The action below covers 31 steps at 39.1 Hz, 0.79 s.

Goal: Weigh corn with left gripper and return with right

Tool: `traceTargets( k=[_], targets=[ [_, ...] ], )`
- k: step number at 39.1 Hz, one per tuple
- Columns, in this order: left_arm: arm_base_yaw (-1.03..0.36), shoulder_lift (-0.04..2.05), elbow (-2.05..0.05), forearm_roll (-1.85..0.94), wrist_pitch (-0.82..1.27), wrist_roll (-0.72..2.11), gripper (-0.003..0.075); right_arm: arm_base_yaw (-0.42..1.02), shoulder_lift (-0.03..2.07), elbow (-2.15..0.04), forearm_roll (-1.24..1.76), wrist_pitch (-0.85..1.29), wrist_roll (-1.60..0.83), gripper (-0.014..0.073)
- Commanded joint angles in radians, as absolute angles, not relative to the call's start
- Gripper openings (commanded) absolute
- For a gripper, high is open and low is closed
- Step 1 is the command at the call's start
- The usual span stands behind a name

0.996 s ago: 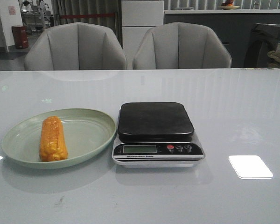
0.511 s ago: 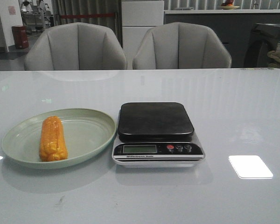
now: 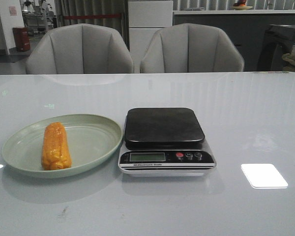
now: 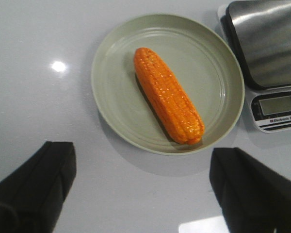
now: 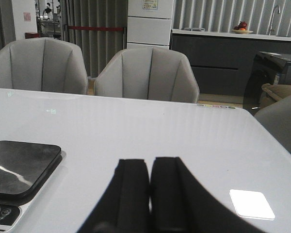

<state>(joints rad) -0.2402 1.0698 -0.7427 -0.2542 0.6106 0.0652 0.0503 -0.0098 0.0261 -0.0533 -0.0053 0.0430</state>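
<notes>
The orange-yellow corn (image 3: 55,146) lies on a pale green plate (image 3: 96,142) at the left of the table. In the left wrist view the corn (image 4: 168,95) lies across the plate (image 4: 116,104), with the scale (image 4: 269,48) beside it. The scale (image 3: 164,140) has a dark empty platform. My left gripper (image 4: 143,182) is open and empty, high above the table just short of the plate. My right gripper (image 5: 149,170) is shut and empty, high over the table to the right of the scale (image 5: 19,167). Neither gripper shows in the front view.
Two grey chairs (image 3: 81,49) stand behind the table's far edge. A bright window reflection (image 3: 263,175) lies on the table right of the scale. A counter and cabinets are in the background.
</notes>
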Motion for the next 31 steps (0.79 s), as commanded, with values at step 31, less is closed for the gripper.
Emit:
traceTargets(
  k=[31],
  targets=[
    [-0.338, 1.67, -1.061, -0.318, 0.578, 0.008, 0.0552, 0.042, -0.029, 0.036, -0.066, -0.091, 0.036, 0.0169]
  ],
)
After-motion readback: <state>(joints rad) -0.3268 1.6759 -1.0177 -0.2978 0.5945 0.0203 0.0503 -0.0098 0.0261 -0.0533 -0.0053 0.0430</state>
